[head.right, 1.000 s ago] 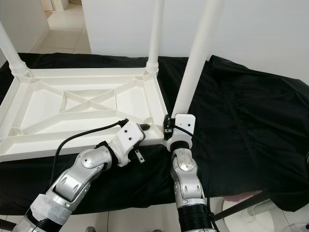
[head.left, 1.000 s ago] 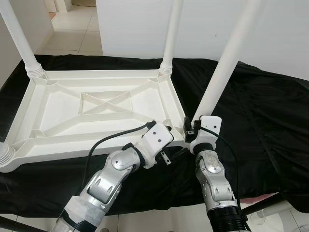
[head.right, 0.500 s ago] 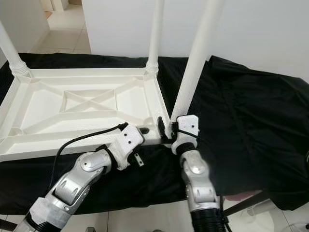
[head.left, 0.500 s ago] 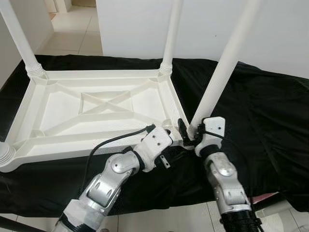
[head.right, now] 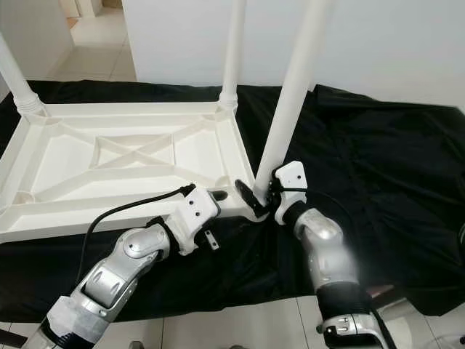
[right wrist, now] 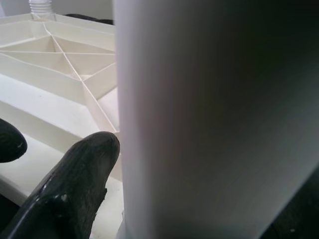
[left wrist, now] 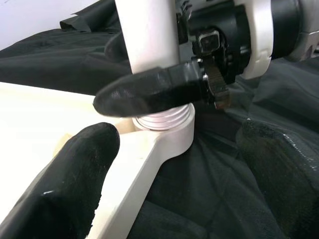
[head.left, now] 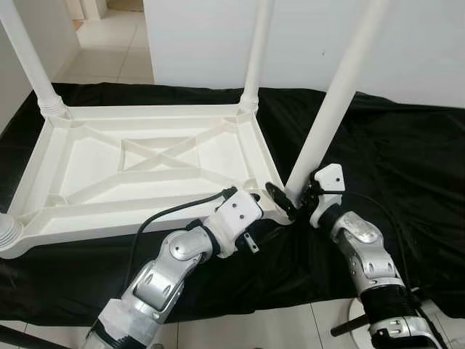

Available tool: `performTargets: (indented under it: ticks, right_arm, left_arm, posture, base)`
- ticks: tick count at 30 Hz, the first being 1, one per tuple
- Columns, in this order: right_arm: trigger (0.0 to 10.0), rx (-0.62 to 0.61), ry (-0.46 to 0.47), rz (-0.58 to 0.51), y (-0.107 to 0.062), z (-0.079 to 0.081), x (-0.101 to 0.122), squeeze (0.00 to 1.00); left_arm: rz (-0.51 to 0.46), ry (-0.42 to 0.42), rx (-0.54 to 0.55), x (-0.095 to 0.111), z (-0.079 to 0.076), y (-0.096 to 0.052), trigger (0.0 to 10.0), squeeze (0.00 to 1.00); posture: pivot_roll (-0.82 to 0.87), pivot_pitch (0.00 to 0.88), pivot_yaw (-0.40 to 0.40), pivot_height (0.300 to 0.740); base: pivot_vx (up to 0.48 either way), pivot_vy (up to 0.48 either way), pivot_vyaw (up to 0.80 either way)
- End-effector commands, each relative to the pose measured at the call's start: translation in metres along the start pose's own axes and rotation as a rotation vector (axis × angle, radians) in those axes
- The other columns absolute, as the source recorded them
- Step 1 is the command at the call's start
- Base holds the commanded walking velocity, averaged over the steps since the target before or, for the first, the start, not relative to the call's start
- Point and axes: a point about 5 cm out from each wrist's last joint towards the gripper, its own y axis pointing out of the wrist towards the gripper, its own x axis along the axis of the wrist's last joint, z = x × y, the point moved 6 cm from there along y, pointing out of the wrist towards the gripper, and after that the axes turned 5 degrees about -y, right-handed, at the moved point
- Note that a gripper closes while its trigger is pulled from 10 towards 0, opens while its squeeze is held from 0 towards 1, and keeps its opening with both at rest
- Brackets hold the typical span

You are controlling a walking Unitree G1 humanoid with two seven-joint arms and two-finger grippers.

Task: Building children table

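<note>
A white plastic children's table top (head.left: 94,156) lies upside down on black cloth. A long white leg (head.left: 330,109) rises, slightly tilted, from the ribbed socket at its near right corner (left wrist: 167,122). My right gripper (head.left: 290,200) is open around the base of this leg; one black finger (left wrist: 149,92) crosses in front of it, and the leg (right wrist: 214,119) stands close beside a finger (right wrist: 75,184) in the right wrist view. My left gripper (head.left: 256,211) is at the same corner, open, its fingers (left wrist: 79,179) wide apart on either side of the corner.
Two more legs stand screwed in at the far corners (head.left: 33,69) (head.left: 256,54), and a ribbed leg base shows at the near left corner (head.left: 9,236). The black cloth (head.left: 407,167) spreads to the right. A white wall rises behind, with tiled floor at far left.
My right arm has swung out to the right around the leg, its wrist turning with the leg base between its open fingers. The left gripper has stayed at the corner.
</note>
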Motion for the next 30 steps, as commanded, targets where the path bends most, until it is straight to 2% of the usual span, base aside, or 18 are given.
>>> performTargets:
  ticks: [1, 3, 4, 5, 7, 8, 9, 18, 19, 26, 30]
  right_arm:
    - [10.0, 0.015, 0.006, 0.009, 0.000, 0.001, -0.004, 0.00]
    - [10.0, 0.028, 0.017, 0.010, 0.001, 0.002, -0.005, 0.00]
    - [9.4, 0.047, 0.023, 0.013, 0.002, 0.004, -0.007, 0.00]
    - [4.3, 0.064, 0.026, 0.014, 0.002, 0.005, -0.009, 0.00]
    - [4.3, 0.074, 0.027, 0.017, 0.003, 0.005, -0.011, 0.00]
    - [2.9, 0.078, 0.025, 0.020, 0.003, 0.005, -0.013, 0.00]
    - [0.0, 0.078, 0.029, 0.023, 0.003, 0.004, -0.015, 0.00]
    - [0.0, 0.065, 0.060, 0.001, 0.001, 0.002, -0.014, 0.00]
    - [10.0, 0.060, 0.062, 0.000, 0.001, 0.001, -0.014, 0.00]
    - [10.0, 0.037, 0.071, 0.006, -0.006, 0.006, -0.020, 0.00]
    - [10.0, -0.078, 0.120, -0.008, -0.011, 0.006, -0.019, 0.00]
  left_arm:
    - [0.009, 0.012, -0.013, -0.001, -0.002, 0.002, 10.0, 0.00]
    - [0.006, 0.009, -0.011, -0.001, -0.002, 0.002, 10.0, 0.00]
    - [0.004, 0.006, -0.010, 0.000, -0.003, 0.003, 10.0, 0.00]
    - [0.004, 0.005, -0.010, 0.001, -0.003, 0.002, 10.0, 0.00]
    - [0.004, 0.005, -0.010, 0.000, -0.004, 0.002, 10.0, 0.00]
    - [0.006, 0.006, -0.008, 0.000, -0.004, 0.002, 10.0, 0.00]
    - [0.007, 0.006, -0.005, -0.001, -0.003, 0.001, 10.0, 0.00]
    - [0.009, 0.004, -0.002, -0.001, -0.002, 0.000, 10.0, 0.00]
    - [0.010, 0.004, -0.003, -0.001, -0.003, 0.000, 10.0, 0.00]
    - [0.013, 0.006, -0.008, -0.002, -0.004, 0.001, 10.0, 0.00]
    - [0.016, 0.009, -0.012, -0.002, -0.003, 0.001, 10.0, 0.00]
  posture:
    - [-0.03, 0.065, -0.073, 0.740]
    - [-0.03, 0.067, -0.074, 0.740]
    - [-0.03, 0.071, -0.076, 0.740]
    - [-0.02, 0.072, -0.078, 0.740]
    - [-0.02, 0.073, -0.078, 0.740]
    - [-0.02, 0.074, -0.080, 0.740]
    - [-0.02, 0.075, -0.081, 0.740]
    - [-0.03, 0.080, -0.074, 0.740]
    - [-0.03, 0.080, -0.074, 0.740]
    - [-0.03, 0.081, -0.071, 0.740]
    - [-0.03, 0.080, -0.062, 0.740]
  base:
    - [0.000, 0.000, 0.00]
    - [0.000, 0.000, 0.00]
    - [0.000, 0.000, 0.00]
    - [0.000, 0.000, 0.00]
    - [0.000, 0.000, 0.00]
    - [0.000, 0.000, 0.00]
    - [0.000, 0.000, 0.00]
    - [0.000, 0.000, 0.00]
    - [0.000, 0.000, 0.00]
    - [0.000, 0.000, 0.00]
    - [0.000, 0.000, 0.00]
